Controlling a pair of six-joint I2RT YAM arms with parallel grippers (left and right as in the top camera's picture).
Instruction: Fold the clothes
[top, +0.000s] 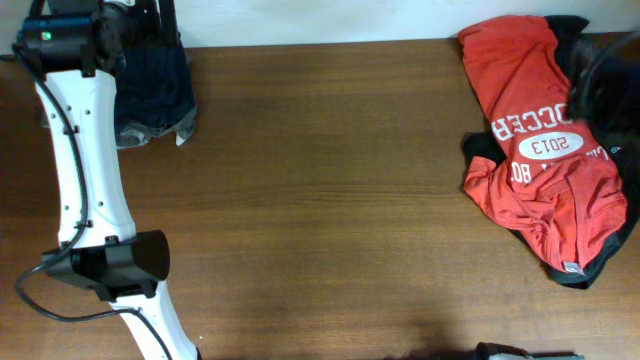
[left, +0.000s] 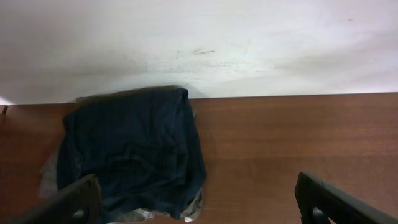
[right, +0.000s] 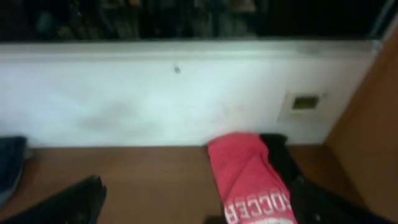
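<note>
- We see the left arm (top: 80, 170) reaching along the desk's (top: 330, 200) left side. The left gripper (left: 202, 208) hangs wide open and empty above the navy shorts (left: 130, 155) at the far-left corner.
- The right gripper (right: 199, 211) is also spread and holds nothing.
- We read "SOCCER" and "2013" on the red jersey (top: 540, 150), which lies far right over a black garment (right: 280, 158).

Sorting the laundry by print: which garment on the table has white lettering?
The red jersey on the right, with a black garment under it; the dark navy shorts at far left are plain.
</note>
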